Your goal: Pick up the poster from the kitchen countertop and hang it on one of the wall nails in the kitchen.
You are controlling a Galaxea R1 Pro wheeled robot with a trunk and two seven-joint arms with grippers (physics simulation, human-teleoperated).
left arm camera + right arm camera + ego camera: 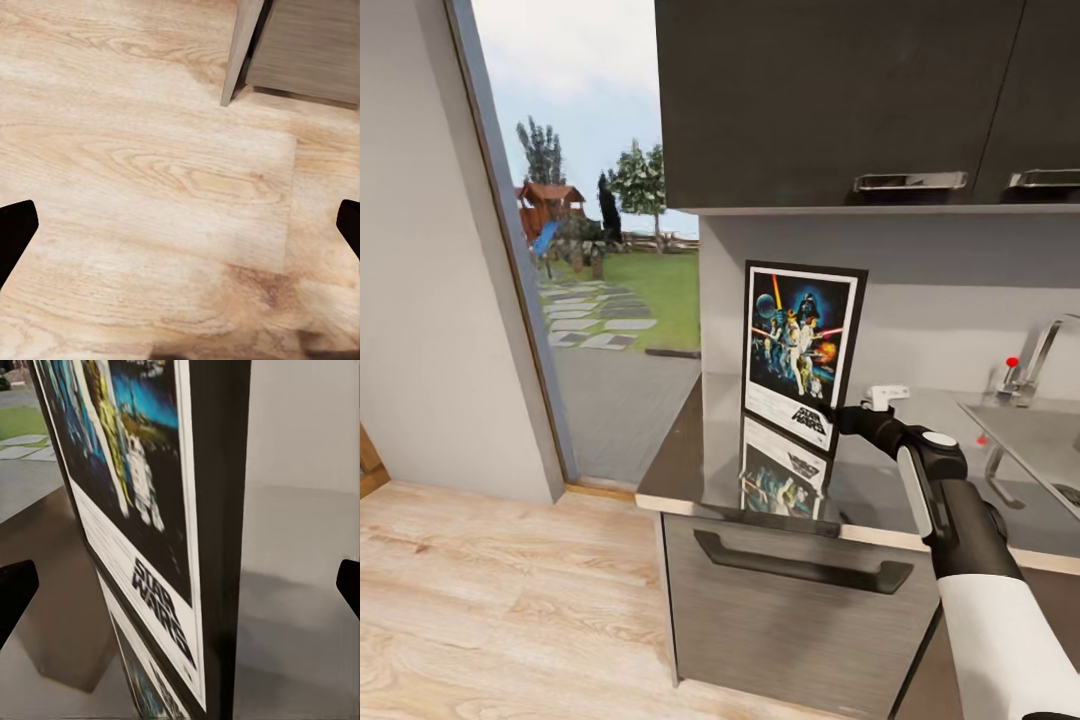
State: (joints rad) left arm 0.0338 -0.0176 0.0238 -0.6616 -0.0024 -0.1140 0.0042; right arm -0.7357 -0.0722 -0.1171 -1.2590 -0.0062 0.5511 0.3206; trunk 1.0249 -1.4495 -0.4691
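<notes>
The poster stood upright on the glossy table, near its window end. The right hand reached to its lower right corner, fingers spread wide either side of its edge, not yet closed. The left hand hung open above the wooden floor.

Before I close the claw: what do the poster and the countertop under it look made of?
Upright black-framed Star Wars poster: printed sheet with white border in a thin, stiff-looking frame; material unclear. Dark grey glossy countertop: polished, perhaps stone or laminate; it mirrors the poster, so probably slick.
</notes>
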